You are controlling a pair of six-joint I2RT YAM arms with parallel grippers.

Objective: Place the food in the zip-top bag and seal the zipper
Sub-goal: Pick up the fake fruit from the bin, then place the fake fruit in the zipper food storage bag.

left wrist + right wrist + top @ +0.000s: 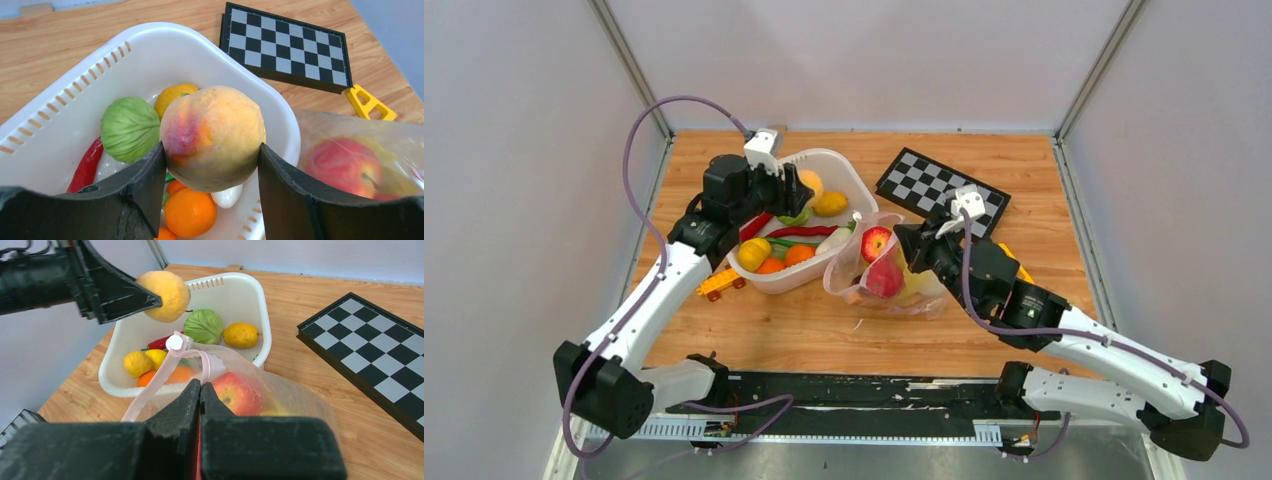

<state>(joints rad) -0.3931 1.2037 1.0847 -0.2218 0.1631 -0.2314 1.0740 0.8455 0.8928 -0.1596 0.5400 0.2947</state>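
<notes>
Yellow-orange peach (212, 132) with a red blush is clamped between the left gripper (796, 188) fingers, in the air over the white basket (265, 315) that holds a green cabbage (203, 326), a lemon (241, 334) and a red chilli (86, 167). Right gripper (200, 385) fingers are pressed together on the rim of the zip-top bag (295, 400), mouth up and open, pink zipper (155, 382) looping off to one side. Bag sits on the wood table (300, 290) just beside the basket, between it and the checkerboard (370, 350), red apple (240, 392) inside.

Smooth white plastic basket (165, 65), crinkly clear zip-top bag (295, 400), grained wooden table (824, 330).
</notes>
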